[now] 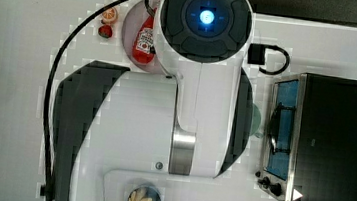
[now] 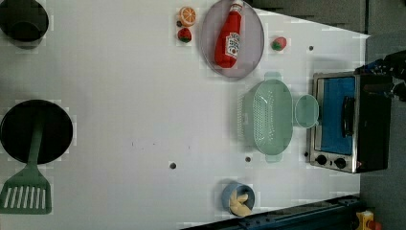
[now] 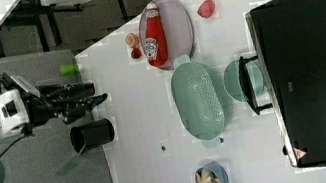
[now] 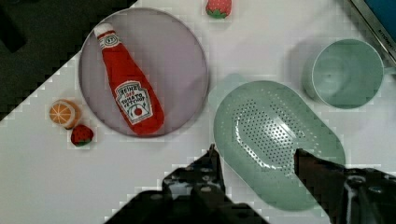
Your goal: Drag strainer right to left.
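Note:
The pale mint-green oblong strainer (image 2: 267,116) lies on the white table, between the grey plate (image 2: 210,48) and the toaster oven (image 2: 344,122). It also appears in the right view as the strainer (image 3: 200,100) and in the wrist view as the strainer (image 4: 280,140). A small round green cup (image 2: 306,111) stands near its oven-side rim. My gripper (image 4: 256,150) is open, fingers spread wide with nothing between them, looking down on the strainer from well above. In the right view the gripper (image 3: 99,91) sits far toward the right view's left of the strainer. In the top view my arm (image 1: 198,82) covers the strainer.
A ketchup bottle (image 2: 229,36) lies on the plate, with an orange slice (image 2: 187,16) and strawberries (image 2: 184,34) beside it. A blue bowl (image 2: 238,197) sits near the table edge. A black pan (image 2: 36,132), green spatula (image 2: 26,189) and black cup (image 2: 23,21) stand at the left view's left.

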Robot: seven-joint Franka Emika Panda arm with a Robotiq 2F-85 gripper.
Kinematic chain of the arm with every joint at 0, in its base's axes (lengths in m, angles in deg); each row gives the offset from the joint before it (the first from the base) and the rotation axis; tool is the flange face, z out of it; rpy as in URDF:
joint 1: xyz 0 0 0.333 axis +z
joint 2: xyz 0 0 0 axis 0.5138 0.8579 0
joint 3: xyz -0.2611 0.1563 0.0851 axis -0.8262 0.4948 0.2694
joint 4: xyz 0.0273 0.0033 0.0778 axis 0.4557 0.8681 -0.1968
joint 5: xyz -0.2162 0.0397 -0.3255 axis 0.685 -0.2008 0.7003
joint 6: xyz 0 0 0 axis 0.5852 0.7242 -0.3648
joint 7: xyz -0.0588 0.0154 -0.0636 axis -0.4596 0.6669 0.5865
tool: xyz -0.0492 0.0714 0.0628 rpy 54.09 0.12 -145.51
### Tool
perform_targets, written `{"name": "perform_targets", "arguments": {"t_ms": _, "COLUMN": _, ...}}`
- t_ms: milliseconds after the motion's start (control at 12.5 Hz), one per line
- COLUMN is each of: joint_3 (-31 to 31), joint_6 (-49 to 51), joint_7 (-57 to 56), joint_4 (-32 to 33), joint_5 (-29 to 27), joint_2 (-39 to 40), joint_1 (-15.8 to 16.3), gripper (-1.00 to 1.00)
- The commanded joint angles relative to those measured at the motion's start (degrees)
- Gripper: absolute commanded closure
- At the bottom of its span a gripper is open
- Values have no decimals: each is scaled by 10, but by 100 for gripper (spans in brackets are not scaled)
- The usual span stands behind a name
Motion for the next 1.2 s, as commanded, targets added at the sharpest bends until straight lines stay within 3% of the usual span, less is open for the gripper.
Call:
{"name": "perform_targets", "arguments": {"t_ms": 80, "joint_3": -25, "joint_6": 128, "joint_7": 104, "joint_4": 137, "joint_5": 14, "joint_2": -244, "joint_1": -15, "gripper": -59}}
{"name": "perform_targets", "arguments": {"t_ms": 240, "joint_3": -25, "joint_6": 127, "joint_7": 104, "joint_4": 141, "joint_5": 14, "joint_2": -244, "joint_1": -15, "gripper": -100}}
{"name": "perform_targets", "arguments": {"t_ms": 560, "joint_3": -24, "joint_6": 48, "joint_7": 108, "joint_4": 197, "joint_5": 14, "joint_2": -211, "joint_1": -14, "gripper": -100}}
{"name": "perform_targets", "arguments": {"t_ms": 880, "joint_3": -24, "joint_6": -134, "joint_7": 138, "joint_4": 304, "joint_5": 13, "joint_2": -131, "joint_1": -14, "gripper": -100}}
{"name": "perform_targets", "arguments": {"t_ms": 1200, "joint_3": -19, "joint_6": -338, "joint_7": 260, "joint_4": 388, "joint_5": 13, "joint_2": -24, "joint_1": -13, "gripper": -100}}
